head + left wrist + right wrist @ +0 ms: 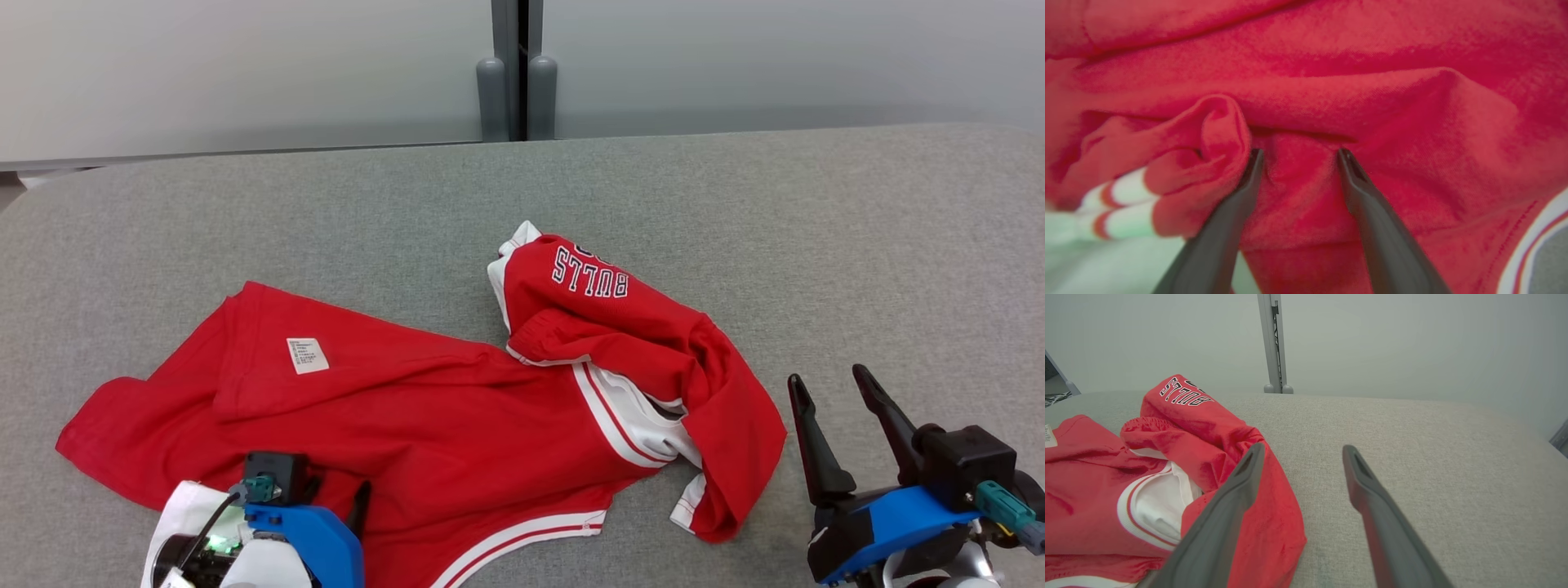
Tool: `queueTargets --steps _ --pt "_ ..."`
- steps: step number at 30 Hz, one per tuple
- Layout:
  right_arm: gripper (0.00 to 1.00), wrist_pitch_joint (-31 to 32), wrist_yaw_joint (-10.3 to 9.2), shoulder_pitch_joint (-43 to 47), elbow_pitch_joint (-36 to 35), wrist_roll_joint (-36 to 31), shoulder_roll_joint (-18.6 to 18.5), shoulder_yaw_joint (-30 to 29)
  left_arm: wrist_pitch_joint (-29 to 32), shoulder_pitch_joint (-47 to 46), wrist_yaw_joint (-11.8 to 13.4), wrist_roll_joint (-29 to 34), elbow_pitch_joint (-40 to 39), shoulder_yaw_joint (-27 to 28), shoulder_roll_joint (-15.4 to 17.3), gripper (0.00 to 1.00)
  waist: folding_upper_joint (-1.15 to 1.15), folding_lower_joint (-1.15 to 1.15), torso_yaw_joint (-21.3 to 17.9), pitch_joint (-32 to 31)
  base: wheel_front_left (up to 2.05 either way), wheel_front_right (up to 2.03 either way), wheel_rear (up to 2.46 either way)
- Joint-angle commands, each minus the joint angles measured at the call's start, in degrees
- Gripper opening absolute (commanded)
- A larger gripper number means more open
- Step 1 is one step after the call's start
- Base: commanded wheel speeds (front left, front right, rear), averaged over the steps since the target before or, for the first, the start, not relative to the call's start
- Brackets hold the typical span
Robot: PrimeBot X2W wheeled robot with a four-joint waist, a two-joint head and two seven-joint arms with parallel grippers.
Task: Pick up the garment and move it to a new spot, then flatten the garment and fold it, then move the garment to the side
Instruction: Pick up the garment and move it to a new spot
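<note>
Crumpled red Bulls garment (424, 408) on grey fabric surface (816, 245).
Left gripper (1299, 152) spread wide, tips pressing into red cloth; right gripper (829, 376) wide, empty, beside garment.

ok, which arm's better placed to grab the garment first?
Left, probably. The left end effector is open with tips in folds of the garment; the right end effector is open but beside it, over the grey surface.

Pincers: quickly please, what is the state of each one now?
Left pincer: open, tips against the garment, gripping nothing.
Right pincer: open, empty, beside the garment.
</note>
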Motion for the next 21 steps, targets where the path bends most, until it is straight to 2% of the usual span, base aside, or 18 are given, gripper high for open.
queueTargets --steps 1,6,10,18,21 --pt "1.0 -0.4 0.0 -0.7 0.3 0.1 0.0 0.0 1.1 0.8 -0.4 0.4 1.6 -1.3 0.0 0.0 0.0 0.0 0.1 0.1 0.0 0.0 0.0" --pt "1.0 -0.7 0.0 -0.7 0.8 0.1 0.0 -0.5 -4.1 -1.3 0.7 2.6 -3.1 -0.4 1.2 0.0 0.0 0.0 0.7 -0.9 0.0 0.0 0.0" --pt "1.0 -0.9 0.0 0.2 1.0 0.1 0.0 -1.0 -7.3 -1.6 2.6 4.0 -10.4 0.9 2.1 0.0 0.0 0.0 1.7 -3.0 0.0 0.0 0.0" --pt "1.0 -1.1 0.0 1.7 0.8 0.7 0.2 -2.1 -9.6 -3.2 7.6 5.9 -28.2 5.9 5.3 0.0 0.0 0.0 5.2 -6.5 0.0 0.0 0.0" --pt "1.0 -1.3 0.0 2.2 0.9 0.9 0.2 -2.5 -9.2 -5.1 9.3 6.4 -32.2 8.9 7.1 0.0 0.0 0.0 6.9 -7.3 0.0 0.0 0.0"
